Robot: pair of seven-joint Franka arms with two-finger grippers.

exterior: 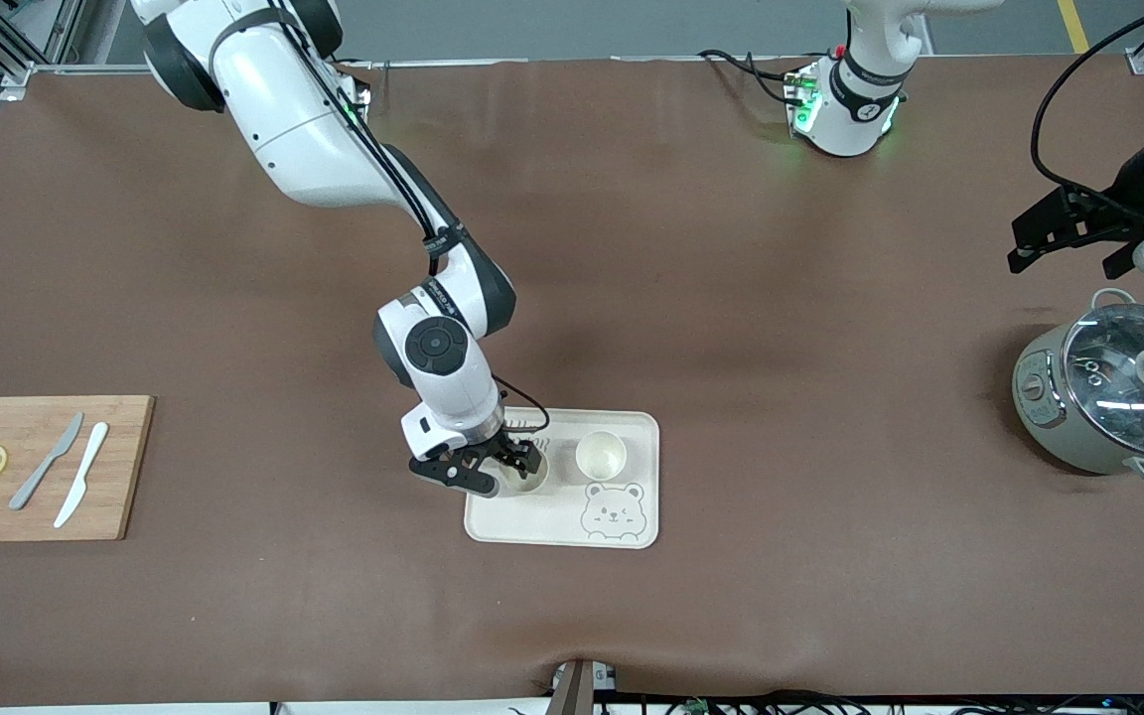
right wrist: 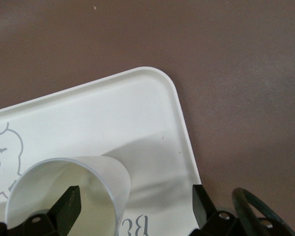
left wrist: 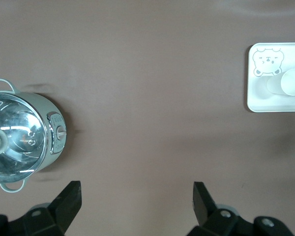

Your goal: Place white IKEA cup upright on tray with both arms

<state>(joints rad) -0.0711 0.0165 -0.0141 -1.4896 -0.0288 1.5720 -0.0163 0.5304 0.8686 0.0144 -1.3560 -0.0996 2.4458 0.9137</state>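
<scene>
The right gripper (exterior: 510, 467) stands spread wide just above a white cup (exterior: 529, 477) upright on the tray (exterior: 562, 526), grasping nothing, so the release looks done and a straight lift clear comes next. A second cup (exterior: 601, 455) stands beside it on the tray. The left gripper (exterior: 1069, 238) waits wide and empty near the lidded pot (exterior: 1113, 397), well apart.

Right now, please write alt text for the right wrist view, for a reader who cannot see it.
The open right gripper straddles the rim of a white cup standing upright on a cream tray, one finger inside the cup and one outside. The tray has a bear drawing and lies on a brown table.
</scene>
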